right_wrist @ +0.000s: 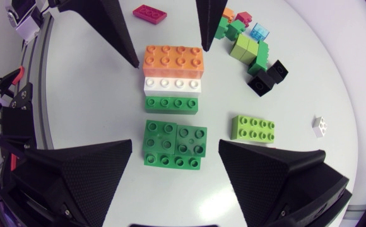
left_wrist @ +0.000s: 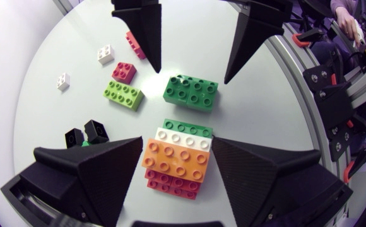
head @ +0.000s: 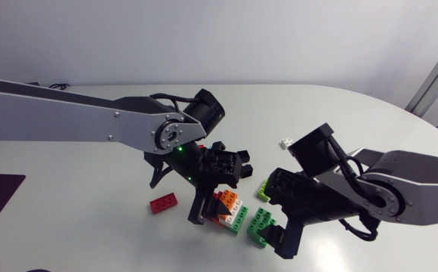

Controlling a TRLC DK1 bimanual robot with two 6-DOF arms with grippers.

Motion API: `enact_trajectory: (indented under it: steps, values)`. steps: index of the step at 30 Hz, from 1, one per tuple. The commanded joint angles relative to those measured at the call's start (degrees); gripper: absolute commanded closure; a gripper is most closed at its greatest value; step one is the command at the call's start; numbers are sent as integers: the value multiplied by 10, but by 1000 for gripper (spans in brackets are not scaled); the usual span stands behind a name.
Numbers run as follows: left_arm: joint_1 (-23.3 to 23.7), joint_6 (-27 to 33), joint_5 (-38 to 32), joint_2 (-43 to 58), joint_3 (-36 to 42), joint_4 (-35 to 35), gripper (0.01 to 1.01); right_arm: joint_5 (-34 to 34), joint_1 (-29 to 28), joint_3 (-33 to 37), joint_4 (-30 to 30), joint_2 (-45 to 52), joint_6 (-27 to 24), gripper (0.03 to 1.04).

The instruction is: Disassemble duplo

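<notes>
- Head view: the left gripper (head: 217, 185) is hanging spread over the stack (head: 230, 208), whose red, orange, white and green layers are lying on the table (head: 90, 227). The right gripper (head: 276, 215), also spread, is hanging over the green block (head: 260, 225) just beside the stack. A red brick (head: 163, 202) is lying near the stack.
- Left wrist view: the stack is lying between the left gripper's wide-apart fingers (left_wrist: 82, 170), close to both. The green block is sitting just ahead of it, between the right gripper's fingers. A lime brick (left_wrist: 123, 94) and black bricks (left_wrist: 87, 133) are lying to one side.
- Right wrist view: the green block is lying between the right gripper's parted fingers, apart from both, with the stack just ahead.
</notes>
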Motion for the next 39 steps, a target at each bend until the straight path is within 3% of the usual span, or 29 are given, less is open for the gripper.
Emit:
enact_trajectory:
  steps: [1, 15, 29, 33, 37, 39]
  values:
    - [-15, -17, 3, 9, 10, -6, 136, 10, -3, -35, -4, -1, -3, 59]
    - [-70, -38, 6, 41, 31, -4, 141, 27, -10, -65, 57, 36, 12, 59]
    - [-83, -47, 7, 66, 28, 17, 146, 28, -2, -58, 95, 98, 16, 69]
    - [-79, -47, 7, 66, 27, 19, 146, 27, 7, -58, 97, 109, 18, 226]
    - [-72, -47, 7, 64, 25, 19, 146, 23, 11, -60, 97, 104, 15, 610]
    - [-68, -47, 8, 64, 24, 19, 146, 18, 14, -63, 96, 91, 13, 625]
